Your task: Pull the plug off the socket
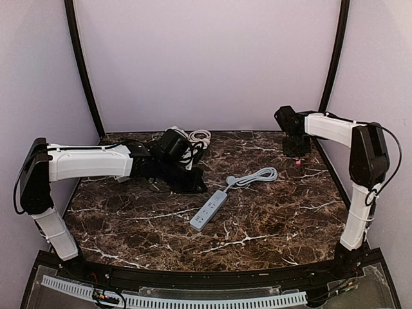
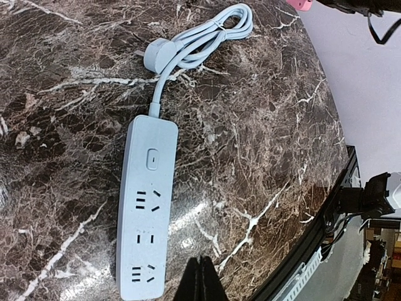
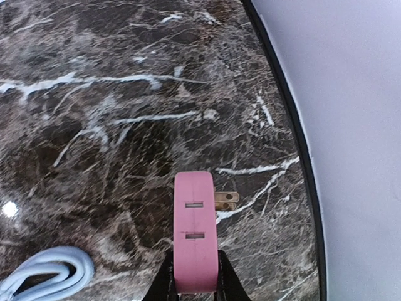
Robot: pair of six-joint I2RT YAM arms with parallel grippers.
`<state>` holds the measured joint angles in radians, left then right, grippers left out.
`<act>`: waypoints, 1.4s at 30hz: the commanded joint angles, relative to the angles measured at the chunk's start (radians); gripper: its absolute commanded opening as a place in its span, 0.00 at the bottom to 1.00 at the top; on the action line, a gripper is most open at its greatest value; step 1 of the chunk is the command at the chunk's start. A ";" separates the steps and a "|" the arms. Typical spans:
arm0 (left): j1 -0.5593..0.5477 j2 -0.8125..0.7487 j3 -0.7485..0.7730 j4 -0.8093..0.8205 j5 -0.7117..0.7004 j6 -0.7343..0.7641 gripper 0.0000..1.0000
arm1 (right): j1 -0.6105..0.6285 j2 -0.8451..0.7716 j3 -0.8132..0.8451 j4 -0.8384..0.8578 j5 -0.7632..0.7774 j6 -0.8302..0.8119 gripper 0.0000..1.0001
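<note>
- Looking at a dark marble table (image 1: pixel 270 232) with white veins, boxed in by pale lilac walls (image 1: pixel 206 64) and black corner poles (image 1: pixel 80 71).
- The power strip (image 1: pixel 209 210) lies flat mid-table with its long axis on a diagonal. Its cable (image 1: pixel 254 177) leaves the far end and loops just beyond it.
- The pink plug (image 3: pixel 195 232) is well apart from the strip, off to its far right, pinched at one end by the right gripper (image 3: pixel 194 279).
- Plug body runs straight out from the fingers, and the brass prongs (image 3: pixel 225 200) stick out sideways toward the wall.
- The left gripper (image 2: pixel 200 279) is pressed together on nothing and hovers near the strip, on its left.
</note>
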<state>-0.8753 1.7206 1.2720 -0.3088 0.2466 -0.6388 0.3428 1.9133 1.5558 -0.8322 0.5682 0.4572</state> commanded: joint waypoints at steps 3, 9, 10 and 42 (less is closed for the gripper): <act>-0.002 -0.077 -0.035 -0.042 -0.026 0.014 0.00 | -0.091 0.137 0.150 -0.120 0.102 -0.059 0.00; -0.001 -0.108 -0.065 -0.032 -0.048 0.006 0.00 | -0.134 0.247 0.226 -0.138 0.114 -0.111 0.00; -0.002 -0.113 -0.071 -0.028 -0.048 0.003 0.00 | -0.138 0.257 0.232 -0.135 0.110 -0.118 0.00; 0.016 -0.133 -0.062 -0.059 -0.129 0.003 0.08 | -0.103 0.172 0.150 0.024 -0.247 -0.159 0.73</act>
<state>-0.8730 1.6485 1.2022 -0.3168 0.1772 -0.6403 0.2142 2.2082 1.7477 -0.8593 0.4072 0.2840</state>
